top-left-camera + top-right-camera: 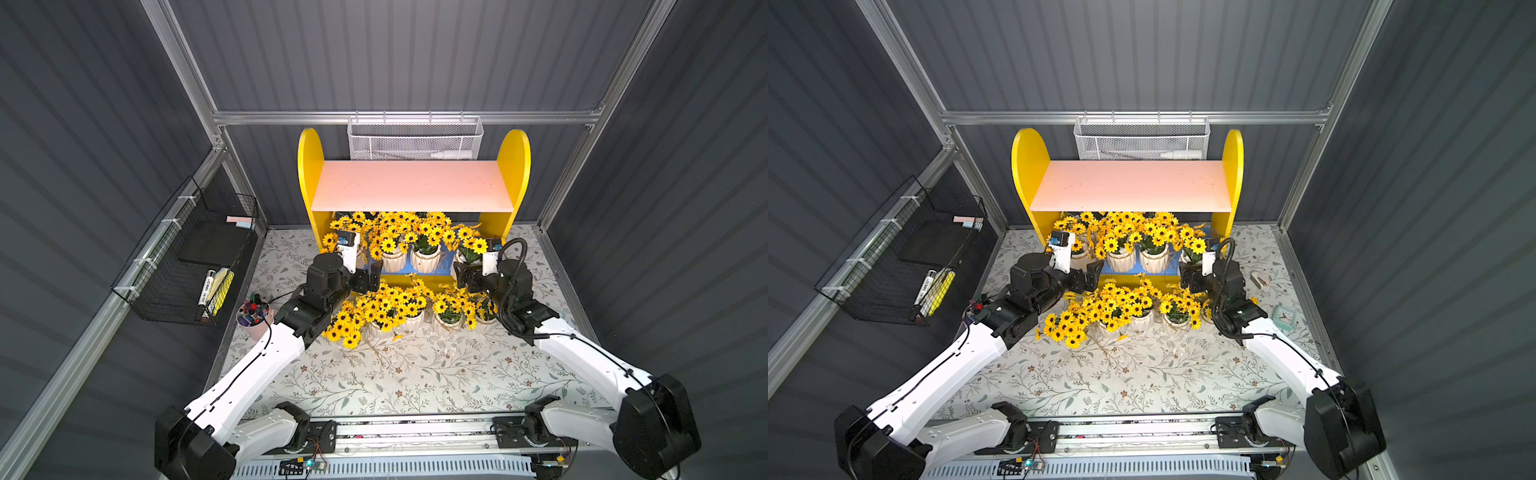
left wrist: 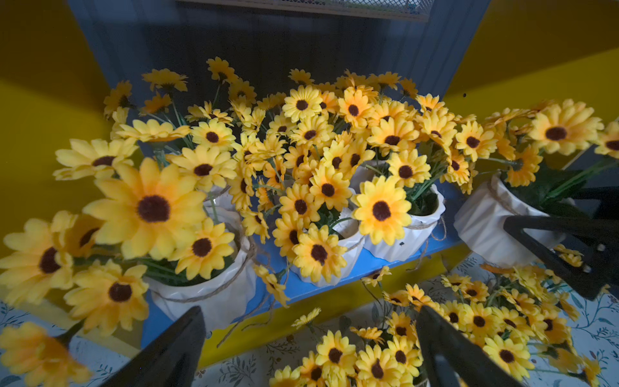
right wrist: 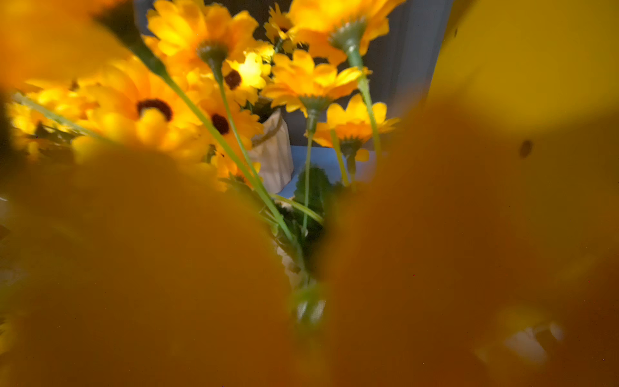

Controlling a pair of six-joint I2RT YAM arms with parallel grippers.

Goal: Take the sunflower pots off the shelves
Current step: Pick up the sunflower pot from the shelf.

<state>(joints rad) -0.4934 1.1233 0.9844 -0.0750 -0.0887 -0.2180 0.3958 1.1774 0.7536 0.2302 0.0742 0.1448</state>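
Left wrist view: left gripper gapes empty, sunflower pot just ahead; likely brittle ceramic under floppy blooms, so clamp its ribbed wall.

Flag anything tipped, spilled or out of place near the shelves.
One sunflower pot on the mat in front of the shelves seems to lean over, its flowers sprawled low across the mat. Also, petals smother the right wrist view.
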